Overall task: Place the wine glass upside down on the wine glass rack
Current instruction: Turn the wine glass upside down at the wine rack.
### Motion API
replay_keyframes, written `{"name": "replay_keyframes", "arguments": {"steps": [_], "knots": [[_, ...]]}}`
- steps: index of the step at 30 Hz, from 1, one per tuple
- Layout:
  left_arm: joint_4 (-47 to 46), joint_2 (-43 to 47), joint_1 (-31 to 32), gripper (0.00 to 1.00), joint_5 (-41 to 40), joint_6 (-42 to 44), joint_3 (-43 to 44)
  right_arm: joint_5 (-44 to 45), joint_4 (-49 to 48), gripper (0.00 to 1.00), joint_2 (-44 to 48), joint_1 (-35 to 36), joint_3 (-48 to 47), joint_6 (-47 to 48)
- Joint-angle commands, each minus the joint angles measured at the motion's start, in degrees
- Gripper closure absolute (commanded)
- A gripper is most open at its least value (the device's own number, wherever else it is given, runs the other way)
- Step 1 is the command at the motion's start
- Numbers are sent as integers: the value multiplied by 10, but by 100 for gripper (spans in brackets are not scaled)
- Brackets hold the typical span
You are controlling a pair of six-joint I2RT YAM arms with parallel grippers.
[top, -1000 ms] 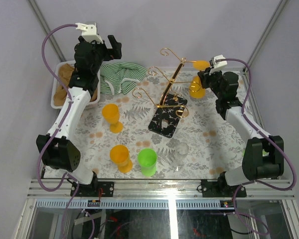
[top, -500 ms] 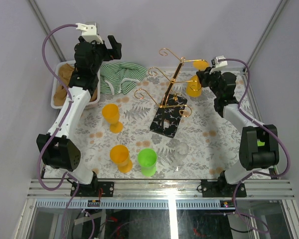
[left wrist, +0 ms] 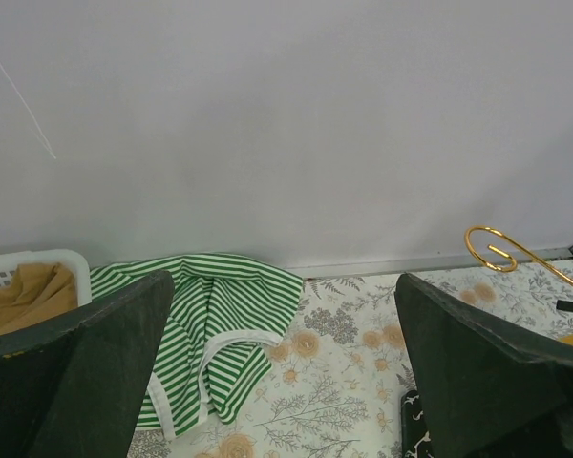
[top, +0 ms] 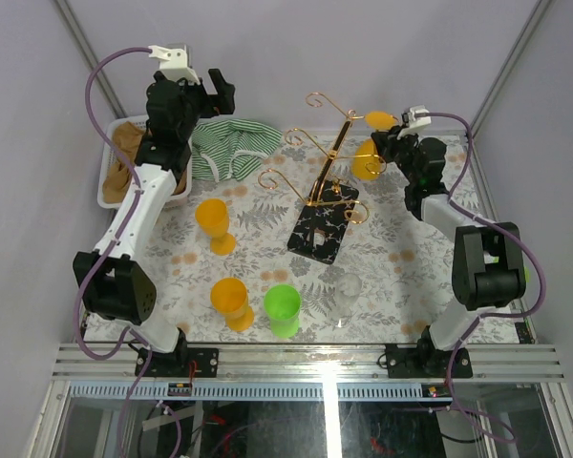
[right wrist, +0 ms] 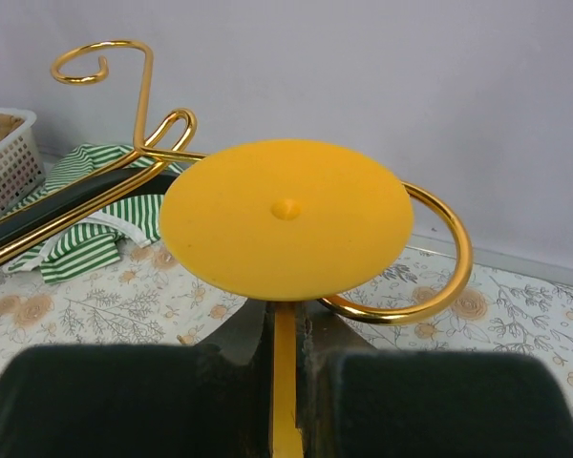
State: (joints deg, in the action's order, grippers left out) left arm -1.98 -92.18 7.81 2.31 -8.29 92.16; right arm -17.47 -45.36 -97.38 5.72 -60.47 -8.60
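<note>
- Upper left of the overhead view, not much is happening. The left gripper point(top: 216, 88) is hanging above the green striped cloth point(top: 231, 148) next to the white basket point(top: 108, 176). Its claw is spread wide with nothing in it, and it's basically parked where it was a second ago.
- In the middle of the frame, the wine glass rack point(top: 328, 164) is sitting on its black base and has shifted slightly to the right over the last second.
- Upper right is where things are moving. The right gripper point(top: 382, 143) is pinching the stem of the orange wine glass point(top: 367, 162), already flipped with foot up and bowl down. Over the last second it's been creeping up and left, closing in on the rack's top right arm.
- In the right wrist view, the glass's foot is now hovering right over the curled hook point(right wrist: 446, 277), and the stem looks like it's inside the ring. I can't tell if the foot is actually touching the wire yet.
- So I'm guessing it's nearly at the hang. It probably just needs lowering until the foot catches, then letting go.
</note>
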Motion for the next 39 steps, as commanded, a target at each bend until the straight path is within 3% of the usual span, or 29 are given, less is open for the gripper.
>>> {"name": "replay_keyframes", "arguments": {"steps": [1, 12, 39], "knots": [[-30, -9, -3, 0, 1, -5, 24, 45, -38, 100, -15, -5, -26, -1], [-35, -22, -4, 0, 6, -13, 34, 130, -42, 100, -15, -5, -23, 32], [-35, -27, -6, 0, 9, -24, 30, 208, -67, 100, -13, -5, -21, 66]]}}
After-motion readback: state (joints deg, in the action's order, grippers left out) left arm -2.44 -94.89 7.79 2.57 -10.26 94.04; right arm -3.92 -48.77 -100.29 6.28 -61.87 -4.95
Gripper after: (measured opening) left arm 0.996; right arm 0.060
